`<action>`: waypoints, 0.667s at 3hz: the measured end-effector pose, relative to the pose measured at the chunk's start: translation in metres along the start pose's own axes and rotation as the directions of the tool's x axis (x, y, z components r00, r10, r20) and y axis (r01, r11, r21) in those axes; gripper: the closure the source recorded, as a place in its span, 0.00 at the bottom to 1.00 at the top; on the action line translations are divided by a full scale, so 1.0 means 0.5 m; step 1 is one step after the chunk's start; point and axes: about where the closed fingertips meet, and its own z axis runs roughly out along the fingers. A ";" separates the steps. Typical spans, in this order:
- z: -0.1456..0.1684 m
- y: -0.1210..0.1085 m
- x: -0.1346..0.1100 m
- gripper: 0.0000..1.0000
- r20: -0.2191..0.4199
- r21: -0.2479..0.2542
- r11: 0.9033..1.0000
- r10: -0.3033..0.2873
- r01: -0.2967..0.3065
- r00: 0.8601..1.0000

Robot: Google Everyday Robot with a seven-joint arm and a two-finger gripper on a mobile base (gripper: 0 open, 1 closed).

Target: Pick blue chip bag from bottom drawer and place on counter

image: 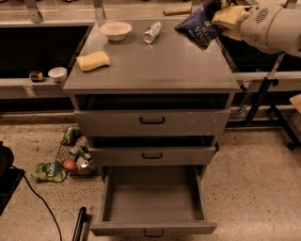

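Note:
The blue chip bag hangs crumpled over the counter's far right corner, with white lettering showing. My gripper comes in from the right on a white arm and is shut on the bag's upper end with its yellowish fingers. The grey counter lies just below the bag. At the bottom of the cabinet the bottom drawer is pulled fully out and its inside is bare. The two shallower drawers above it are slightly ajar.
On the counter stand a white bowl, a silver can on its side and a yellow sponge. A small cup sits on the left bench. A wire basket and green packet lie on the floor at left.

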 end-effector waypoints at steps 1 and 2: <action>0.115 0.027 -0.025 1.00 0.117 0.044 0.998 -0.058 0.053 0.991; 0.216 0.031 -0.055 1.00 0.233 0.066 0.992 -0.120 0.107 0.965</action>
